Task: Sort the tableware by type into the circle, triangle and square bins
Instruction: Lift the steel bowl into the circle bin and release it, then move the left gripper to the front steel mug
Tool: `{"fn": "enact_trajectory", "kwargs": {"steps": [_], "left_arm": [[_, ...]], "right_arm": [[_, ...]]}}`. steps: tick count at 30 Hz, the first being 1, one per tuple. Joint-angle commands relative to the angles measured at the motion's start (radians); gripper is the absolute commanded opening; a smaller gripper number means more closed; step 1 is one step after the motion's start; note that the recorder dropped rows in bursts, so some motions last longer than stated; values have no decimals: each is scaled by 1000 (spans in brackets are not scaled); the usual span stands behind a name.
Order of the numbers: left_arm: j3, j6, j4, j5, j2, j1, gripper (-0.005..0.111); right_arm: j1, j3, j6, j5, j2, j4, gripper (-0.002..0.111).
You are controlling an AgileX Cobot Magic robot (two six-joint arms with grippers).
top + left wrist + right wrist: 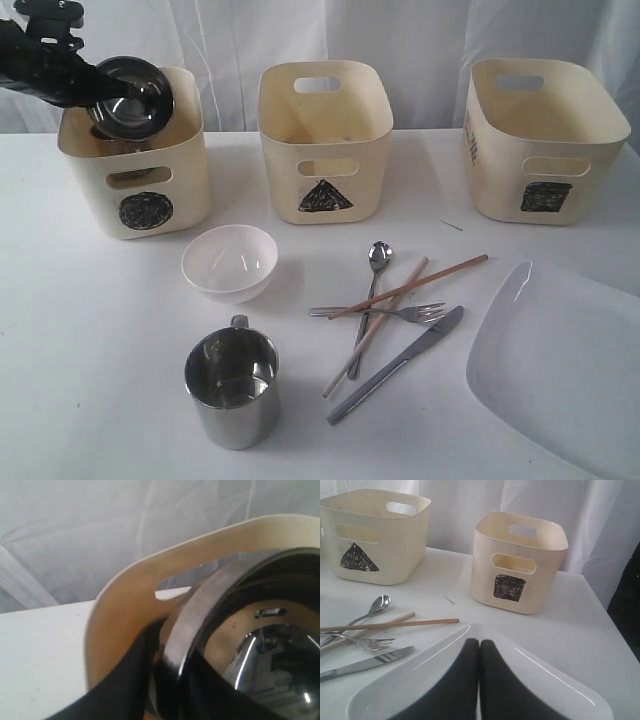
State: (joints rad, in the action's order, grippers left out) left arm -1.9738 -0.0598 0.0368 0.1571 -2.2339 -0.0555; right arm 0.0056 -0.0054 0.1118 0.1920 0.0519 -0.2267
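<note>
In the exterior view the left tool [100,85] pinches the rim of the polished steel bowl [132,97]. The bowl hangs tilted, mouth toward the camera, over the cream plastic circle bin [160,180] at the far left of the white bench [90,340]. To finish well, I judge the bowl should sink lower between the walls before release, so it settles rather than catching the rim; what lies inside the bin is hidden. On the bench lie a small white bowl [229,262], a steel mug [232,388], a steel spoon [372,290], a fork [385,313], a knife [400,362], two crossed wooden chopsticks [410,285] and a large white rounded plate [565,365]. The triangle bin [325,150] and square bin [545,150] stand well apart, and nothing blocks the drop. The left wrist view shows black fingers [130,690] either side of the bowl's rim, with the bin's wall just behind. In the right wrist view the right tool [479,680] is closed on nothing, above the plate.
</note>
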Motion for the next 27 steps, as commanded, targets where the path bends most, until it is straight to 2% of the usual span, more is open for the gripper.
{"fn": "enact_trajectory", "kwargs": {"steps": [1, 16, 22, 27], "left_arm": [[-6, 9, 15, -12, 21, -15, 40], [-6, 21, 31, 95, 128, -15, 42], [-6, -22, 158, 296, 202, -18, 42], [15, -253, 373, 480, 262, -52, 41]], "right_arm": [[-6, 5, -2, -6, -6, -3, 0], [-6, 5, -2, -6, -6, -3, 0], [-6, 5, -2, -6, -6, -3, 0], [-6, 5, -2, -6, -6, -3, 0]]}}
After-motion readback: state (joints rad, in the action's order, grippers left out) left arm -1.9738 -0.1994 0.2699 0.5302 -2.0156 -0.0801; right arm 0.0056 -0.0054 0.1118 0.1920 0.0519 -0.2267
